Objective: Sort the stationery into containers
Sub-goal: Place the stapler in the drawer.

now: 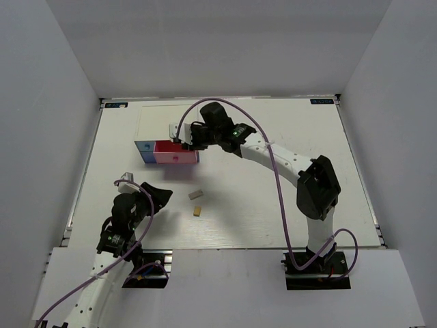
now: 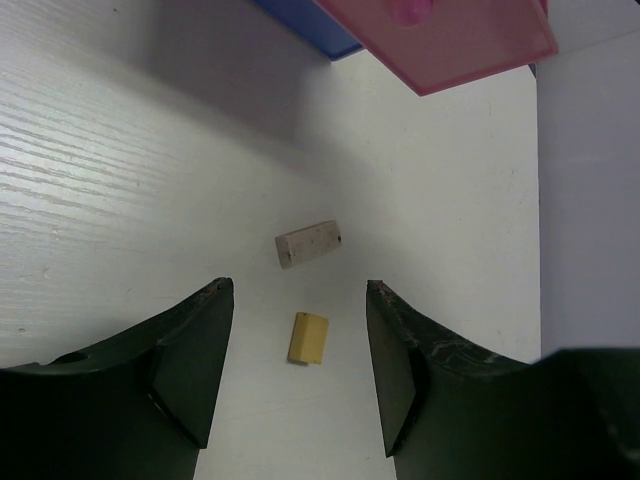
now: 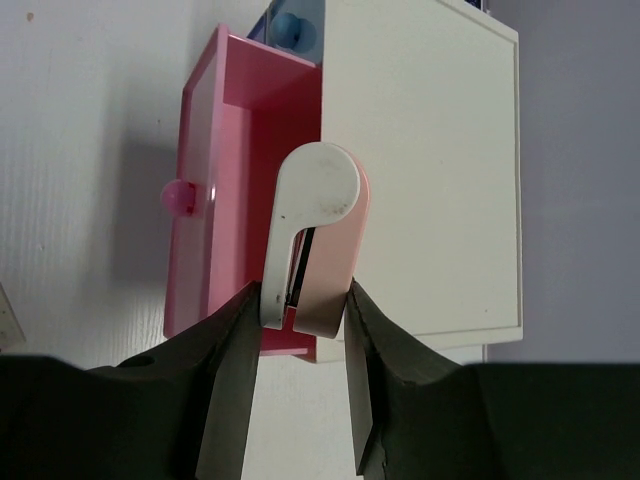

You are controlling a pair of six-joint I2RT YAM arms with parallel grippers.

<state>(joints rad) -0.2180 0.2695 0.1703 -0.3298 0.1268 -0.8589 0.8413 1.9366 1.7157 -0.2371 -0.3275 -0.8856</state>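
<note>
The drawer box (image 1: 146,152) stands left of the table's middle with its pink drawer (image 1: 176,156) pulled open. In the right wrist view the drawer (image 3: 225,190) shows beside the box's white top (image 3: 420,170). My right gripper (image 1: 186,140) is shut on the white-pink oblong piece (image 3: 315,235) and holds it over the open drawer's edge. A grey-white eraser (image 1: 196,195) and a tan eraser (image 1: 197,211) lie on the table. My left gripper (image 2: 298,287) is open above the table, with the tan eraser (image 2: 308,338) ahead of its fingertips and the grey-white eraser (image 2: 308,244) just beyond. No markers are in view.
White walls close in the table on the left, back and right. The right arm (image 1: 287,160) stretches across the table from its base at the near right. A blue drawer front (image 2: 305,30) sits beside the pink one.
</note>
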